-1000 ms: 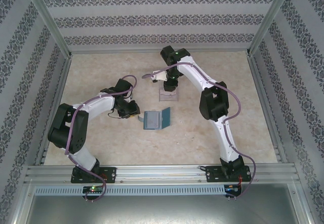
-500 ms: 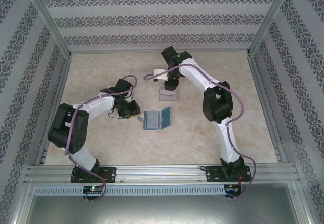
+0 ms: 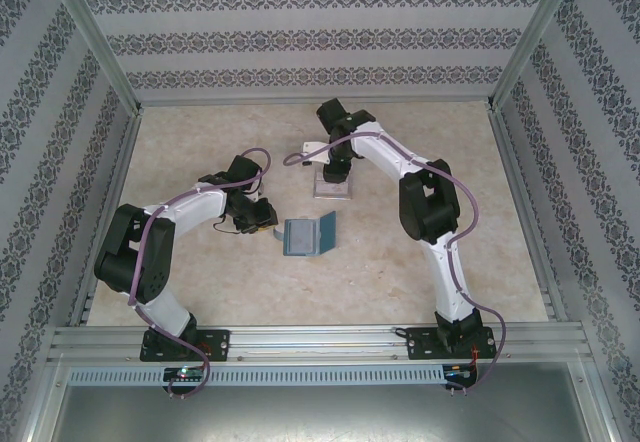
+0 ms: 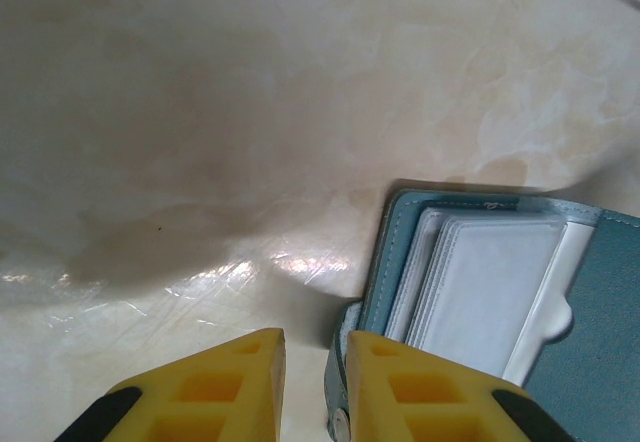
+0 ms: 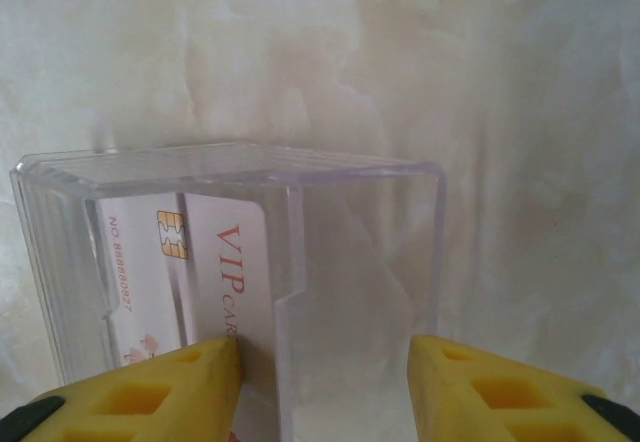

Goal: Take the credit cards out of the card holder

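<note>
Logging stock from my console: card holder [image 3: 307,235], teal, lying open at the middle of the bench [image 3: 200,282]. Left hand [image 4: 315,347] at its 9 o'clock, fingers [image 4: 230,392] narrowly apart by the side tab [image 4: 338,417]; whether they pinch it I cannot tell. One clear tray [image 5: 400,192] at the holder's 12 o'clock, a pale credit card [image 5: 215,252] inside. Right hand [image 5: 325,352] about half open over that tray.
</note>
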Action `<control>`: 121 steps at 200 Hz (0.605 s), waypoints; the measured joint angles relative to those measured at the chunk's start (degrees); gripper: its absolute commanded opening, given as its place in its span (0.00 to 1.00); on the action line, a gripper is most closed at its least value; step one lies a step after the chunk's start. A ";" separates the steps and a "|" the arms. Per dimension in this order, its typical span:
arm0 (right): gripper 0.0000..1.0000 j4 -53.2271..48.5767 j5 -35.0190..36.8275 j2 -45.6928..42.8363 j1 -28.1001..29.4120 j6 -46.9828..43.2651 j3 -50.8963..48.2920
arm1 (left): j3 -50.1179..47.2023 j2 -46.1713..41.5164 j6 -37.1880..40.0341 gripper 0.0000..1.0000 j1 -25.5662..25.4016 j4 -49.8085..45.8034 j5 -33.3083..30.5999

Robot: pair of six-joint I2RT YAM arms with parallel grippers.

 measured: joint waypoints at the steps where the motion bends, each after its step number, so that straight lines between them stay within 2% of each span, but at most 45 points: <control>1: 0.50 0.02 0.00 -0.11 0.09 -0.02 -0.15 | 0.00 0.00 0.00 0.23 0.00 0.00 -0.02; 45: 0.52 0.79 0.83 -1.66 1.07 0.11 -3.41 | 0.00 -0.09 0.00 0.23 0.00 -0.02 -0.02; 85: 0.53 1.88 0.74 -6.95 1.33 0.92 -6.03 | 0.00 -0.61 0.00 0.23 -0.02 -0.04 -0.02; 121: 0.53 4.07 -0.24 -12.66 1.36 7.61 -7.61 | 0.00 -1.16 0.00 0.22 -0.07 -0.02 0.00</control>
